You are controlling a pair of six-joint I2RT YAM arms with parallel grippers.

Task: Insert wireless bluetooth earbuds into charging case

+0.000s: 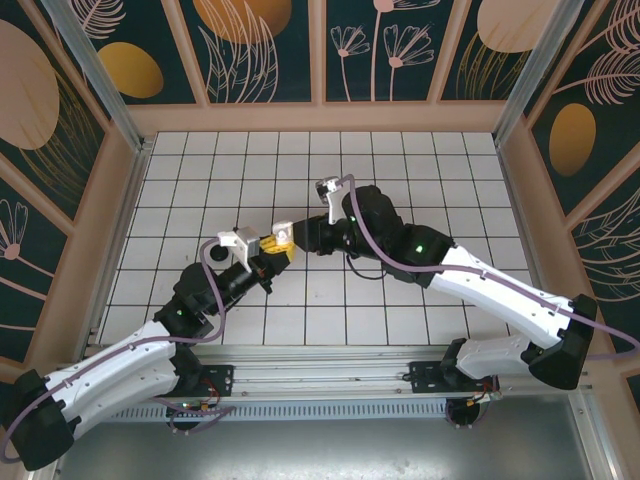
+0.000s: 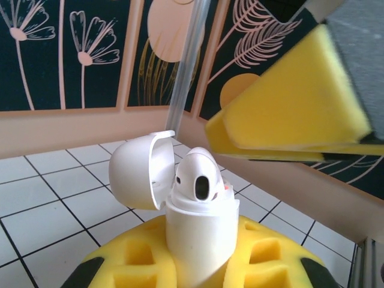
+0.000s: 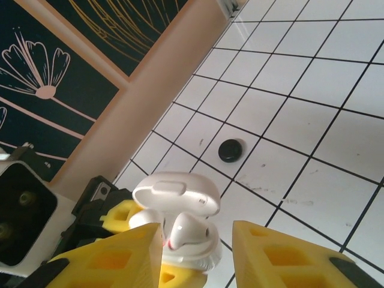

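The left fingers point(image 2: 129, 264) pinch the white case point(image 2: 198, 237) from both sides and hold it upright above the counter point(image 2: 54, 192), with its lid point(image 2: 135, 174) swung open to the left. A white earbud point(image 2: 198, 174) sits in the case mouth, its rounded head standing proud of the rim and its stem hidden inside. From the left wrist, the right fingers point(image 2: 294, 102) hang up and to the right of the earbud, clear of it. From the right wrist, those right fingers point(image 3: 282, 258) are spread with nothing in them, and the case point(image 3: 195, 261), its lid point(image 3: 177, 192) and the earbud point(image 3: 187, 231) show in the gap between them. The earbud lies just beside one pad, but I cannot tell whether they touch. Beyond the case a small black disc point(image 3: 230, 150) lies on a white tile of the counter point(image 3: 312, 120); what it is, I cannot tell. In the top view the left arm point(image 1: 130, 360) and right arm point(image 1: 480, 280) meet near the middle of the counter point(image 1: 400, 170).
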